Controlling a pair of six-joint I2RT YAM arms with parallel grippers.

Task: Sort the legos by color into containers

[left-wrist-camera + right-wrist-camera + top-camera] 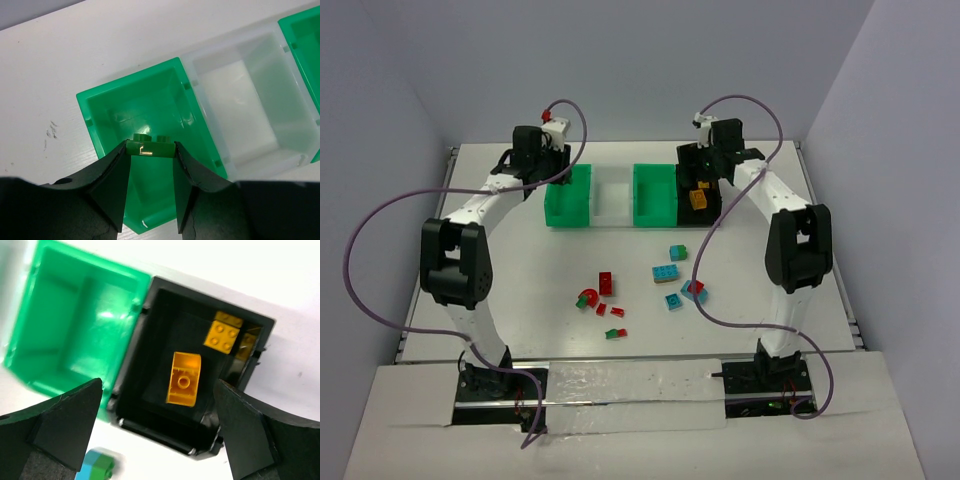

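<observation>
**Left gripper (151, 150) clamped on green lego (150, 148); right gripper (159, 385) spread wide**

Green lego is pinched between the fingertips, above the left green bin (100, 107). Right gripper hangs over the black bin (150, 305), which has yellow legos (183, 377) on its floor. Other legos (670, 272) lie scattered on the table (520, 250).

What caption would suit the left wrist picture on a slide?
Left pincer holds a green lego above the green bin, beside the white bin.

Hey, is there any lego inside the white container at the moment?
No, the white container shows only its bare floor and walls in the left wrist view.
</observation>
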